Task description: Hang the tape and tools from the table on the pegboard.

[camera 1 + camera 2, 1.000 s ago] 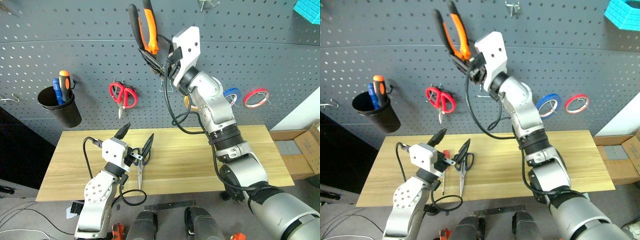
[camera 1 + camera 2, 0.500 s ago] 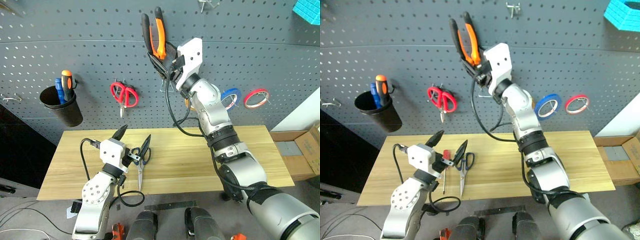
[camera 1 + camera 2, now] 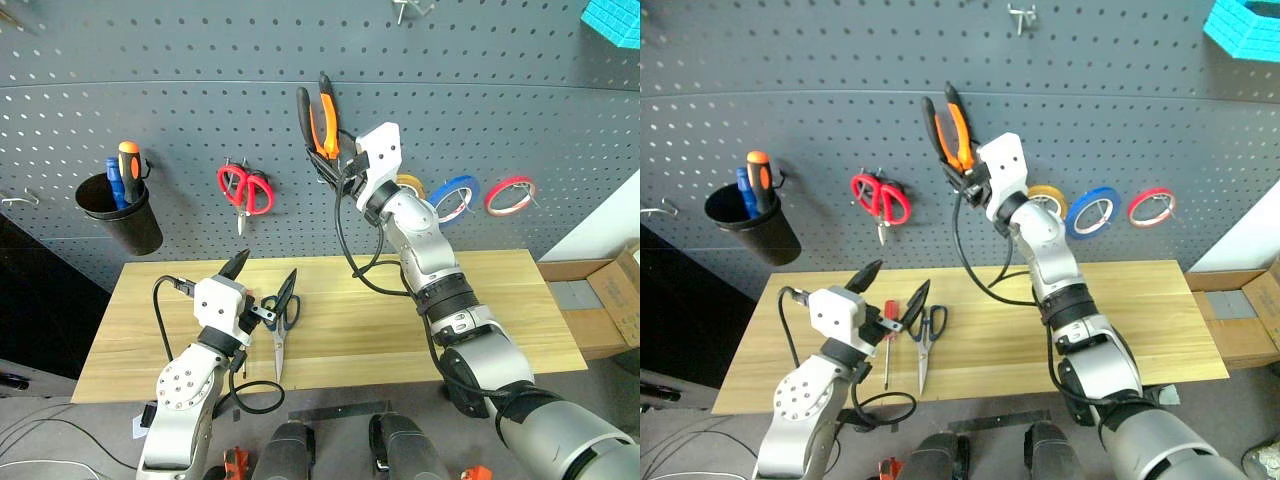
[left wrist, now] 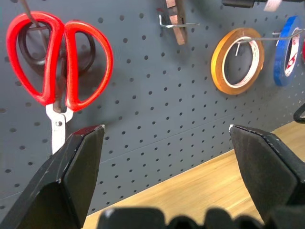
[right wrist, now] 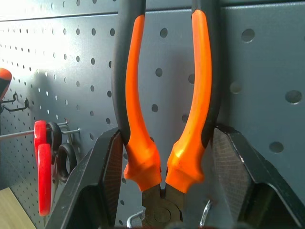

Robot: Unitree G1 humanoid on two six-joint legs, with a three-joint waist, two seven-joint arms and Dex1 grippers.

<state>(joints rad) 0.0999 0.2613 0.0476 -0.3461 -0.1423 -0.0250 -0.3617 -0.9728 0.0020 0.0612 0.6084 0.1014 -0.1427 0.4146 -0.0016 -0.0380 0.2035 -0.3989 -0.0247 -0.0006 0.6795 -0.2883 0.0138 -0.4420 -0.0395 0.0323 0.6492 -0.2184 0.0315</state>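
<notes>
My right gripper (image 3: 335, 165) is shut on the pliers (image 3: 318, 112), whose orange-and-black handles point up against the dark grey pegboard (image 3: 150, 80). In the right wrist view the pliers (image 5: 164, 95) stand between the fingers (image 5: 107, 176), with a metal hook (image 5: 206, 213) just beside the pliers' joint. The blue tape (image 3: 458, 193) hangs on the pegboard to the right. My left gripper (image 3: 265, 280) hovers open over the table (image 3: 480, 300), empty. Beside it lie the dark-blue-handled scissors (image 3: 280, 335) and the red-and-black screwdriver (image 3: 888, 345).
Red scissors (image 3: 243, 190), a yellow tape roll (image 3: 410, 185) and a red tape roll (image 3: 510, 195) hang on the board. A black cup (image 3: 122, 215) at the left holds an orange and a blue screwdriver. A cardboard box (image 3: 615, 295) sits past the table's right end.
My right gripper has come down along the pegboard with the pliers, from high up to about the level of the hanging tape rolls. The left arm has stayed put.
</notes>
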